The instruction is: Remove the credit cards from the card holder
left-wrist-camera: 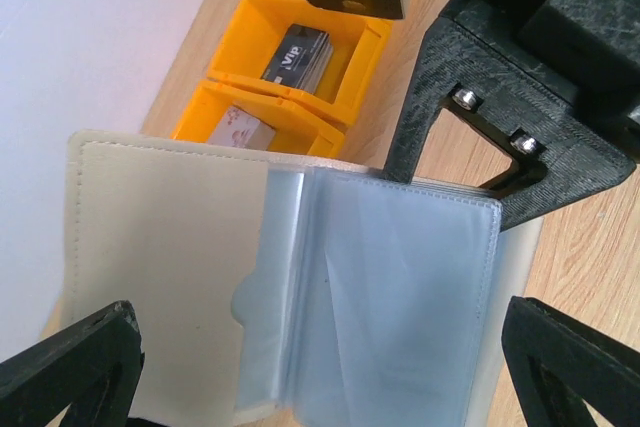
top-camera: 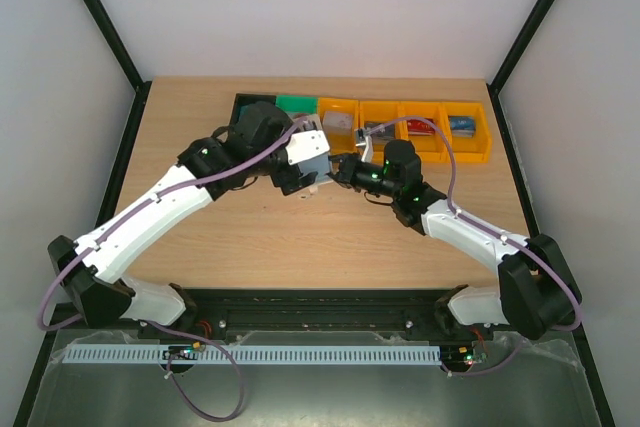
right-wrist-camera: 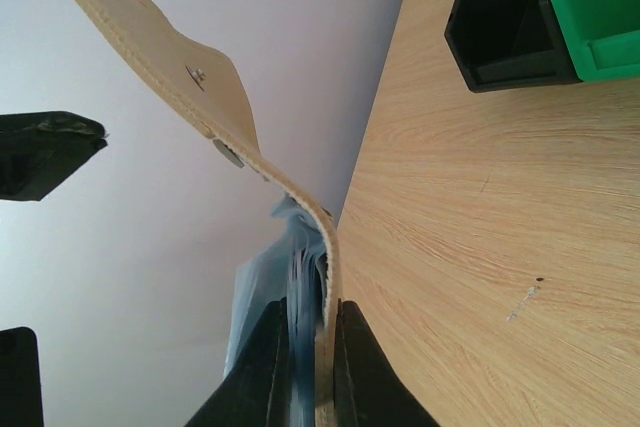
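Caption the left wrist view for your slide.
Right hand pinches the unfolded card holder, framed by the open left hand.

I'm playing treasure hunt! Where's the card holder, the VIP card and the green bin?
card holder [left-wrist-camera: 160, 277], left wrist view, on its cream inner cover.
VIP card [left-wrist-camera: 297, 55], left wrist view, middle of its dark face.
green bin [right-wrist-camera: 600, 17], right wrist view, on its outer wall.

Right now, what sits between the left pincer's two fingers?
The open card holder, its see-through sleeves facing the camera, spans the gap of the left pincer; the left wrist view shows it. The right pincer clamps its edge.
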Action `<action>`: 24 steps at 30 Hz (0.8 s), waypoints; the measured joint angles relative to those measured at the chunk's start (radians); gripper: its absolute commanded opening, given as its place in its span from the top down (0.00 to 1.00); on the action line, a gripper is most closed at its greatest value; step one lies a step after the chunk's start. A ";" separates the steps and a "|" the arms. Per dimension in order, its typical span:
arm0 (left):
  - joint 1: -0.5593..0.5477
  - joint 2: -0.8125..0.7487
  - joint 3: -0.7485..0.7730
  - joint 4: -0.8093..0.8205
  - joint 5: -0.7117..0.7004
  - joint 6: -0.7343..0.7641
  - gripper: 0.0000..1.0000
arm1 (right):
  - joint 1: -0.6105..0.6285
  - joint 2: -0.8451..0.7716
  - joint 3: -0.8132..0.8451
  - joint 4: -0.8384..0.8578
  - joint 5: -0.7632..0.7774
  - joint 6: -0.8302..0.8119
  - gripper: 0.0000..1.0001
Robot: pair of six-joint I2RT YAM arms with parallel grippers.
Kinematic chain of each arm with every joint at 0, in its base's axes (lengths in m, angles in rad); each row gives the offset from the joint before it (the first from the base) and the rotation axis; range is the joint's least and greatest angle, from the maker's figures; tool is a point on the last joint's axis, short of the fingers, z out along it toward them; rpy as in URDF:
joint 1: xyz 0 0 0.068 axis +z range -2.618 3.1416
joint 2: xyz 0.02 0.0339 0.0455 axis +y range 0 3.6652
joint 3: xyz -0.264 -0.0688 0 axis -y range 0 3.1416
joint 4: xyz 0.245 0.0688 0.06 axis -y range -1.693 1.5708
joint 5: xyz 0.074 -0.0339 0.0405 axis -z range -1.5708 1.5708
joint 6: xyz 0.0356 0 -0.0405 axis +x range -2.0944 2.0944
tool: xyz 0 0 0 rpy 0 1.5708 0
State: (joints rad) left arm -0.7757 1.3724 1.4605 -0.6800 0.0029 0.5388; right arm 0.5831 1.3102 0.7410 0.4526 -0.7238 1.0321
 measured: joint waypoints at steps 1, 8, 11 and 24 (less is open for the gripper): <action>0.000 0.003 -0.001 0.000 -0.001 0.000 0.01 | 0.000 0.000 0.000 0.000 -0.001 0.000 0.98; 0.000 0.026 -0.002 0.000 0.001 0.016 0.01 | 0.000 0.000 0.000 -0.003 -0.002 -0.004 0.98; -0.003 0.030 -0.007 -0.003 0.013 0.031 0.01 | 0.000 0.000 0.000 -0.006 -0.003 -0.008 0.98; -0.014 0.064 -0.094 0.060 -0.085 0.077 0.01 | -0.001 0.001 0.000 -0.010 -0.002 -0.015 0.98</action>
State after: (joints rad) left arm -0.7895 1.4361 1.3663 -0.6205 -0.0822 0.6163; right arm 0.5819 1.3109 0.7414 0.4427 -0.7254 1.0168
